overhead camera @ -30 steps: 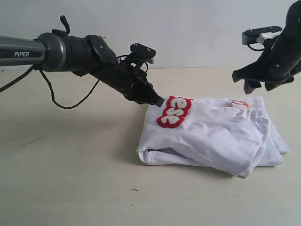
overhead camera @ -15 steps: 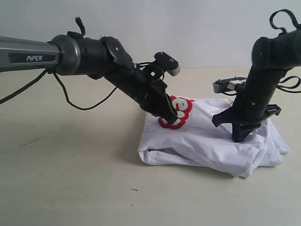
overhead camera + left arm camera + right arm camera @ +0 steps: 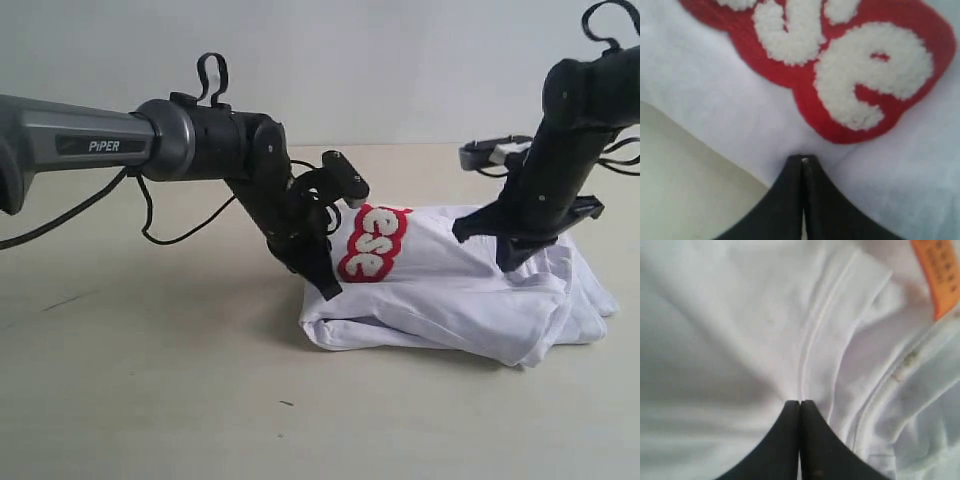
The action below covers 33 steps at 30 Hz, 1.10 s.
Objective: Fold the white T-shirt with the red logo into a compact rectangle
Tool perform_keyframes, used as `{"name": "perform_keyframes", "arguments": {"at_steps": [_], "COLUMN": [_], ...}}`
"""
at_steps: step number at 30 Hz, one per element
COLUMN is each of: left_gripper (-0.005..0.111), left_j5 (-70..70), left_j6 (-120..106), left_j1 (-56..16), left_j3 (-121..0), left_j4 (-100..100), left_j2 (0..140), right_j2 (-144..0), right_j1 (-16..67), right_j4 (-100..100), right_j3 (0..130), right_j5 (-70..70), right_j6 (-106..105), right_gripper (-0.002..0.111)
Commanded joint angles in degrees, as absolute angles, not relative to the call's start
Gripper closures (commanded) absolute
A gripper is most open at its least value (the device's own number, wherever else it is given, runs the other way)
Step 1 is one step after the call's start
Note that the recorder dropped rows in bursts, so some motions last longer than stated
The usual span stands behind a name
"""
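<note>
Nearly done: the shirt is folded into a thick bundle, and both closed hands touch it.
The white T-shirt lies right of centre on the table as a rough, layered rectangle. Its loose, uneven edges at the lower right suggest that tidying or a last fold remains. The red logo with fuzzy white letters faces up at its left end, and an orange tag shows by the collar. The left hand and right hand have their jaws together, tips pressed into the cloth; whether either pinches any cloth I cannot tell.

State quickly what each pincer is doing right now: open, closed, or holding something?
Left pincer: closed, tips against the white T-shirt beside the red logo; no clear grip.
Right pincer: closed, apparently pinching the white T-shirt.
</note>
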<state>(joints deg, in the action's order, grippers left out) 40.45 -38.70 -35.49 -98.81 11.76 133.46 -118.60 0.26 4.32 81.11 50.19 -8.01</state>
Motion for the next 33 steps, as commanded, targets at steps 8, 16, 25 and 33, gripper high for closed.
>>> {"name": "perform_keyframes", "arguments": {"at_steps": [8, 16, 25, 33], "left_gripper": [0.107, 0.107, 0.107, 0.107], "left_j5": [38.26, 40.91, 44.75, 50.49], "left_j6": [-44.44, -57.40, -43.14, -41.75], "left_j1": [-35.31, -40.51, -40.41, -34.04], "left_j3": [-100.29, -99.81, -100.08, -100.08], "left_j4": [23.62, 34.99, 12.20, 11.69], "left_j2": [125.25, 130.41, 133.86, 133.47], "right_j2": [-105.79, -102.33, -102.24, -102.24], "right_j1": [0.00, 0.00, 0.00, 0.00], "right_j4": [10.29, 10.29, 10.29, 10.29], "right_j3": [83.86, 83.86, 83.86, 83.86], "right_j5": [48.98, 50.02, 50.63, 50.93], "right_j6": [-11.67, -11.35, -11.35, -11.35], "right_gripper": [0.091, 0.090, 0.090, 0.090]}}
